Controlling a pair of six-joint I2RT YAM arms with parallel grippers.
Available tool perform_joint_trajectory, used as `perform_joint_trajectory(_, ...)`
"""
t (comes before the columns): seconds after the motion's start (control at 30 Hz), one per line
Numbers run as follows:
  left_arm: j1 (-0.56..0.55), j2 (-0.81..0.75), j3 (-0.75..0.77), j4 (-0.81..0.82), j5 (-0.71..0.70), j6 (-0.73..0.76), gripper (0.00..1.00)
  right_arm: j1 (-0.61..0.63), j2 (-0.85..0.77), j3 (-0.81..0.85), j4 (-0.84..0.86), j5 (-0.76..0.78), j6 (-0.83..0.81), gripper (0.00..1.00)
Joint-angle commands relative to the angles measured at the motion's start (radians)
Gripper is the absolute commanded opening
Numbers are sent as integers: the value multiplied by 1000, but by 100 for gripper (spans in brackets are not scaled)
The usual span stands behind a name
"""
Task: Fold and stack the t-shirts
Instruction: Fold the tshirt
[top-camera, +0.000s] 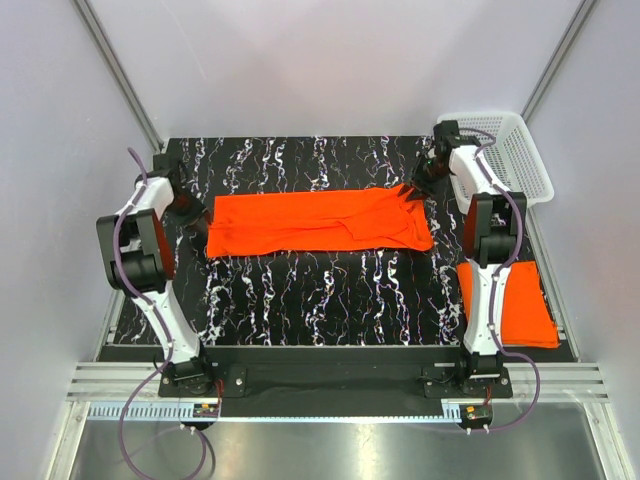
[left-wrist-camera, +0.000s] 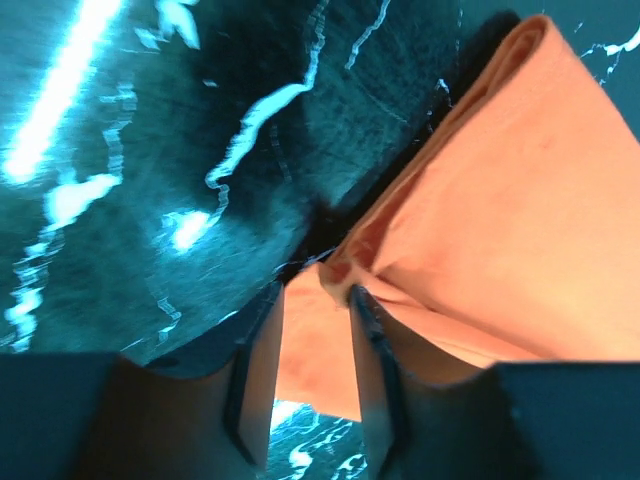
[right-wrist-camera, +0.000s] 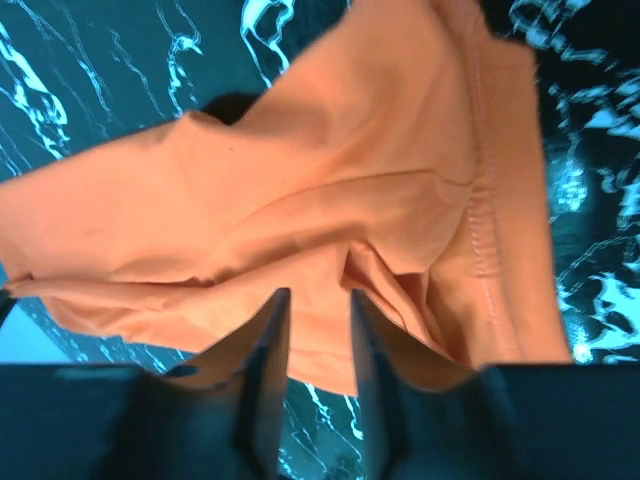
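Note:
One orange t-shirt (top-camera: 320, 222) lies folded into a long strip across the middle of the black marbled table (top-camera: 330, 300). My left gripper (top-camera: 200, 225) is at its left end, and in the left wrist view its fingers (left-wrist-camera: 315, 295) stand parted with the cloth's corner (left-wrist-camera: 500, 200) lying loose between and past them. At the strip's right end is my right gripper (top-camera: 415, 190). Its jaws (right-wrist-camera: 319, 295) are also parted, over bunched cloth and a hemmed edge (right-wrist-camera: 480, 200). A second orange t-shirt (top-camera: 515, 305) lies folded at the table's right edge, partly behind the right arm.
A white mesh basket (top-camera: 510, 150) stands at the back right corner, next to the right arm's elbow. Grey walls close in the table on three sides. The arm bases are bolted at the near edge.

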Motion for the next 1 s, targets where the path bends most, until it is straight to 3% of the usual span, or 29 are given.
perform_joint_trajectory(0.0,-12,-163,36,-12,-124,62,39,-10,-12,126,-110,64,-57,39)
perform_joint_trajectory(0.07,-22,-204,-2,-6,-120,65,41,-5,-54,122,-121,86,-65,50)
perform_joint_trajectory(0.17,-65,-248,-57,6,-53,69,40,36,-122,89,-121,115,-73,58)
perform_joint_trajectory(0.33,-151,-236,-151,69,87,40,29,188,-144,30,-62,51,-58,57)
perform_joint_trajectory(0.43,-166,-211,-178,97,110,42,27,298,-144,-27,9,12,-9,46)
perform_joint_trajectory(0.47,-164,-204,-178,95,104,46,28,336,-145,-47,51,6,4,39)
perform_joint_trajectory(0.5,-164,-181,-172,97,99,52,28,355,-145,-81,69,-1,21,26)
perform_joint_trajectory(0.63,-161,-127,-151,86,105,71,27,404,-121,-128,107,-4,39,9)
perform_joint_trajectory(0.97,-166,-73,-186,85,112,60,27,418,-64,-170,198,-29,70,0)
